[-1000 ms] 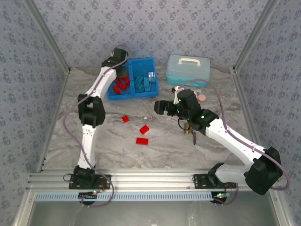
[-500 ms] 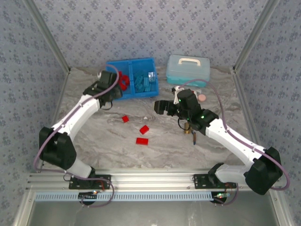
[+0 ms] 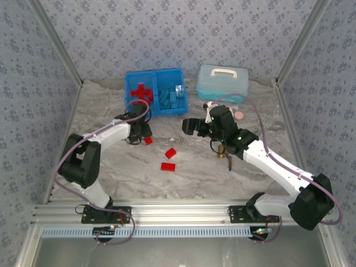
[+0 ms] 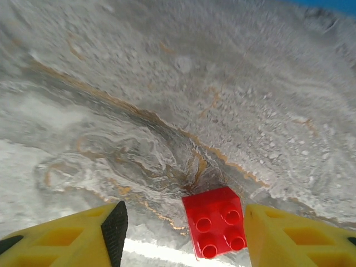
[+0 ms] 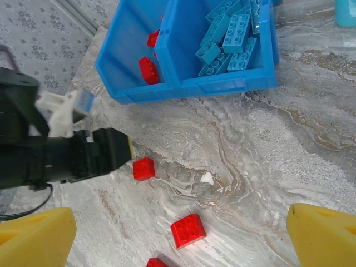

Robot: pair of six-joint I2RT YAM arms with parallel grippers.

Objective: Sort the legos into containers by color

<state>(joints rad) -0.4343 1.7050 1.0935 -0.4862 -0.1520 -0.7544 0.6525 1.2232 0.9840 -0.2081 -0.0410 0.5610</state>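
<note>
Three red legos lie loose on the marble table: a small square one [image 3: 148,140], one [image 3: 171,153] to its right and one [image 3: 168,166] nearer the front. My left gripper [image 3: 143,135] hangs low over the small red brick [image 4: 216,229]. It is open, with the brick on the table between its yellow fingers [image 4: 83,239], closer to the right one and untouched. My right gripper [image 3: 192,125] hovers open at mid-table with nothing between its fingers [image 5: 325,233]. The blue tray [image 3: 156,72] holds red legos [image 3: 142,93] in its left container and light blue legos [image 3: 172,97] in its right.
A pale translucent case [image 3: 222,80] with a white handle stands right of the tray. A small brass fitting [image 3: 224,154] lies under the right arm, a pinkish disc [image 3: 239,115] just behind it. Patterned walls enclose the table on three sides.
My left arm has swung from over the tray's left compartment down to the table, and its jaws have widened around the small red brick. The right arm has not moved.
</note>
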